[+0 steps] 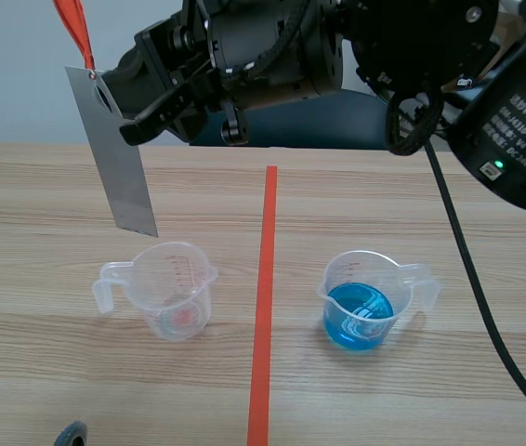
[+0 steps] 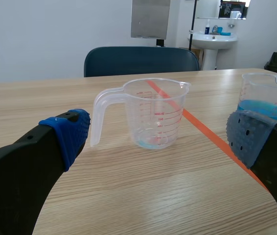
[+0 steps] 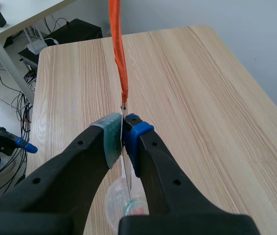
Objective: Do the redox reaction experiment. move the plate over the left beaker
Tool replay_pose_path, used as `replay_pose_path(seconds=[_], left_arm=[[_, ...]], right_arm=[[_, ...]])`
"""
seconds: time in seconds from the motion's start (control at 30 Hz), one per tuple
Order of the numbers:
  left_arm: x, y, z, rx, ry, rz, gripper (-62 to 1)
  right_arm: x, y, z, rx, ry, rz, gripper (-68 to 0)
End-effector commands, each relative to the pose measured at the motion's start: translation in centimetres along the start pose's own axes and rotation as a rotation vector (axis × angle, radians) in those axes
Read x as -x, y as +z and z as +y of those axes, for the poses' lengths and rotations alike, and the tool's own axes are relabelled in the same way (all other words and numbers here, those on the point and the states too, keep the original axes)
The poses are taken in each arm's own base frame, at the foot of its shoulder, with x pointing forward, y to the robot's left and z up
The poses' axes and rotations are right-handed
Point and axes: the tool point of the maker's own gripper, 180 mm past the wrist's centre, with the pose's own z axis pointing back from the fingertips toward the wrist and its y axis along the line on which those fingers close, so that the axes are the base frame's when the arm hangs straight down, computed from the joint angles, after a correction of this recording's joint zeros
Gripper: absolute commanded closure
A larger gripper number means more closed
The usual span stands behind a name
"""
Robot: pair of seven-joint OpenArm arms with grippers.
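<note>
Grey metal plate point(image 1: 114, 158) clamped tight in the right tool point(image 3: 123, 133) over the left beaker point(image 1: 175, 293); left tool point(image 2: 160, 134) wide open, empty.

Bright, even, diffuse light fills every view. On the tabletop point(image 1: 430, 204) the left beaker point(image 1: 165, 288) and the right beaker point(image 1: 365, 297), at its 3 o'clock, cast only faint soft shadows at their bases. White glints sit on the blue liquid point(image 1: 358, 316). The plate point(image 1: 114, 158) gives a dull, even grey sheen.
</note>
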Motion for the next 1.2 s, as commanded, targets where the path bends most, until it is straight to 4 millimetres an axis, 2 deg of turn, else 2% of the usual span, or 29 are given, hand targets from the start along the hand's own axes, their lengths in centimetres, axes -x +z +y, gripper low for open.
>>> replay_pose_path(seconds=[0.0, 1.03, 1.17], left_arm=[[-0.70, -0.33, 0.36, 0.003, -0.012, -0.032, -58.8], [-0.73, -0.68, 0.47, 0.004, -0.015, -0.041, -58.8], [-0.26, -0.69, 0.48, 0.004, -0.015, -0.015, -58.8]], right_arm=[[-1.52, 0.21, -0.38, 0.006, 0.019, -0.036, -0.6], [-1.51, 0.21, -0.38, 0.006, 0.019, -0.036, -0.6], [-1.50, 0.21, -0.38, 0.006, 0.019, -0.035, -0.6]])
